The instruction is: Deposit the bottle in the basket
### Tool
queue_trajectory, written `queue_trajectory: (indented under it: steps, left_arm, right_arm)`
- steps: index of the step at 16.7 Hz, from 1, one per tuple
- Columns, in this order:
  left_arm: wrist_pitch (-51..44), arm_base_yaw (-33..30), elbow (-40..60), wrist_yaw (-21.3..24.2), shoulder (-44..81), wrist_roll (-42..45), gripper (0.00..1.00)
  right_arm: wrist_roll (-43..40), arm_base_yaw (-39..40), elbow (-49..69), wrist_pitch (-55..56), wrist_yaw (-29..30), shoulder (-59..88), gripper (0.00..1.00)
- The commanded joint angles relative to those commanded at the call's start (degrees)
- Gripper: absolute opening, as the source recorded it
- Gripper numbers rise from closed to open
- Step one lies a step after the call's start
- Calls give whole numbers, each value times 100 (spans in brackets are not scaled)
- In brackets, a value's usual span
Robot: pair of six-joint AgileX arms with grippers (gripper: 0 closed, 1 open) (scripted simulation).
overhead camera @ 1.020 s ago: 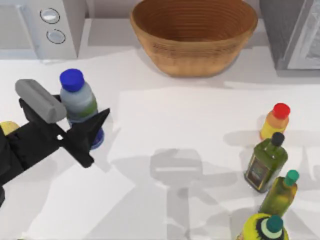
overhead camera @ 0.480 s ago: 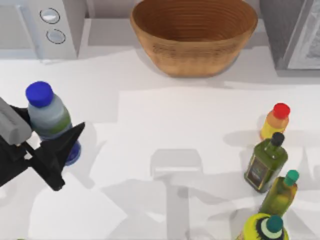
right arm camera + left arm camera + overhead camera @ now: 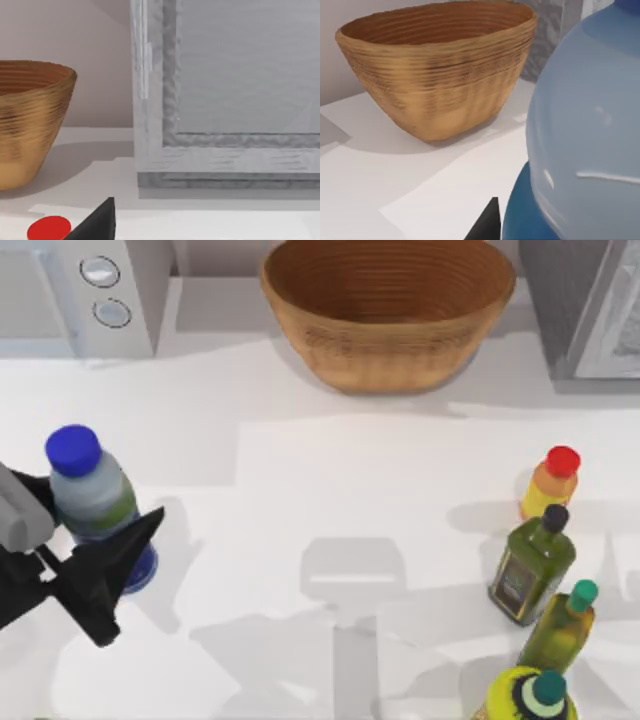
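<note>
Left gripper [image 3: 95, 545] sits at the near-left edge of the table, its dark fingers [image 3: 105, 570] closed around the lower body of the bottle [image 3: 95, 502]. Bottle stands upright in the grasp, blue cap [image 3: 73, 449] uppermost. In the left wrist view the bottle [image 3: 580, 145] sits hard against the camera, which agrees with a firm hold. Whether its base is touching the table or just clear of it cannot be told.

Right side, near: four other bottles stand in a cluster, including a yellow one with a red cap [image 3: 550, 483] and a dark green one with a black cap [image 3: 530, 565]. None is part of the task. Right arm is parked; one dark fingertip of the right gripper [image 3: 95, 222] shows in the right wrist view, and its opening cannot be told.

Far centre: basket [image 3: 388, 340] stands against the back of the table, well apart from the bottle, with nothing visible inside.

Task status, as judged:
1. Grasp: done.
2. Carry: not done. Bottle must travel from near-left to far-centre, high enough to pass the basket [image 3: 440, 75] rim.
3. Release inside basket: not done.
</note>
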Motion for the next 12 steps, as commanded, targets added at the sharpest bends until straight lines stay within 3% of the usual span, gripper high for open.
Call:
queue_trajectory:
  steps: [5, 12]
  left_arm:
    - [-37, -144, 524, -69, 170, 15, 0]
    - [-782, -691, 2698, -579, 1561, -64, 0]
  right_arm:
    - [0, 0, 0, 0, 0, 0, 100]
    - [0, 0, 0, 0, 0, 0, 100]
